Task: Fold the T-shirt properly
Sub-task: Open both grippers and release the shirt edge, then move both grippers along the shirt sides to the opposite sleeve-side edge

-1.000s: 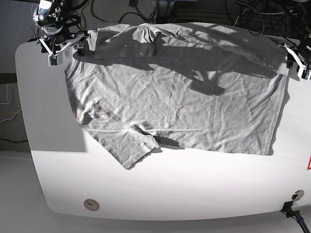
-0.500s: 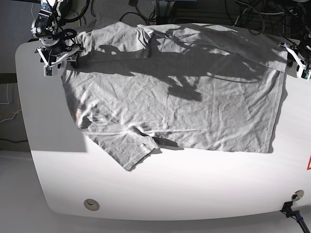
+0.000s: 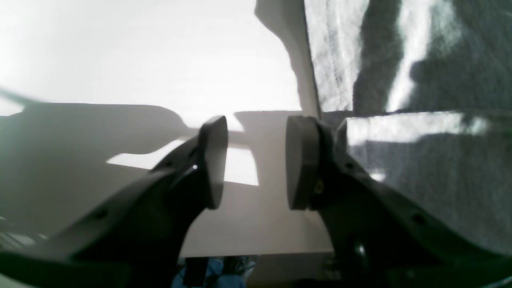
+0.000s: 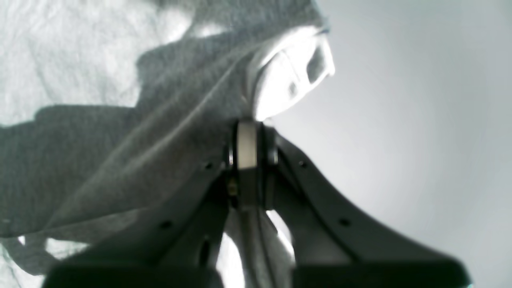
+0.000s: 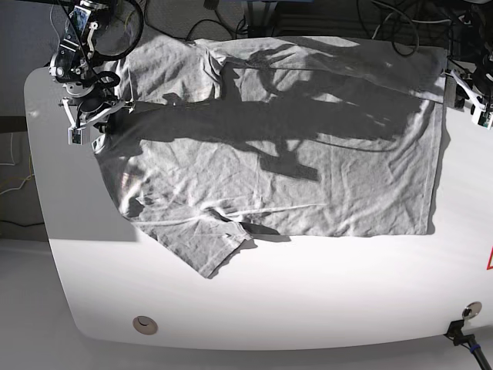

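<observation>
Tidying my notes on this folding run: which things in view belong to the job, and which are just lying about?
Part of the job:
- wrinkled heather-grey cotton T-shirt
- right gripper, jaws shut on its edge
- left gripper, jaws open beside the hem

Just there:
- white rounded table
- round silver disc
- black cables

Can't see any lettering on the shirt (image 5: 269,146) in any view, it's just plain grey cloth and shadow. In the base view its far edge merges into the dark clutter behind the bench (image 5: 254,293), and the heavy arm shadows swallow the wrinkles across the middle. The left pincer (image 5: 479,99) is half chopped off by the right edge there, so you can't read its jaws from that angle. The right wrist view is pretty blurry: cloth bunches at the right pincer (image 4: 249,144), but how much fabric sits between the jaws is hidden by the jaws themselves. The left wrist view blows out to white on the upper left, so there's little bench detail there.
</observation>
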`<state>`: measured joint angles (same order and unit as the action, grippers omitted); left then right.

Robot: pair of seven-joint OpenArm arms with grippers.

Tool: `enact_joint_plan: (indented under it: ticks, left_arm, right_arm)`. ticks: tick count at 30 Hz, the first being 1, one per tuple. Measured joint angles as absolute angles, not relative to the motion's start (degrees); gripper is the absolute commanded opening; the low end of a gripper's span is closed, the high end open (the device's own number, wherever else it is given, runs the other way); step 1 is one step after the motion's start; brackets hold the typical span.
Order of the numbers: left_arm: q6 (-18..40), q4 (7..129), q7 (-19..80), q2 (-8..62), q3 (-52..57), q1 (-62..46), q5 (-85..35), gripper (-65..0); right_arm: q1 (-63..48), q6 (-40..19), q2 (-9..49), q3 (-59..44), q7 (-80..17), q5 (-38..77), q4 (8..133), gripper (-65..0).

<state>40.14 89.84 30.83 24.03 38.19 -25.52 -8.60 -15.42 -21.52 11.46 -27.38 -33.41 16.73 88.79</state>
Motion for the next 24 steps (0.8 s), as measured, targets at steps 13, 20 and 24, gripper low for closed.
enact_joint_plan:
  ticks: [13, 20, 24]
  left_arm:
    - [40.2, 89.5, 31.0, 24.0, 38.0, -22.0, -8.6, -42.6]
    - [40.1, 89.5, 32.5, 24.1, 35.7, -19.5, -8.6, -42.2]
    - [40.3, 89.3, 35.2, 23.8, 35.4, -18.0, -8.1, -36.2]
  right_arm:
    - [-12.1, -21.2, 11.3, -27.2, -34.7, 15.9, 87.6, -65.0]
    - [-12.1, -21.2, 11.3, -27.2, -34.7, 15.9, 87.6, -65.0]
    - [-12.1, -21.2, 11.3, -27.2, -34.7, 15.9, 87.6, -65.0]
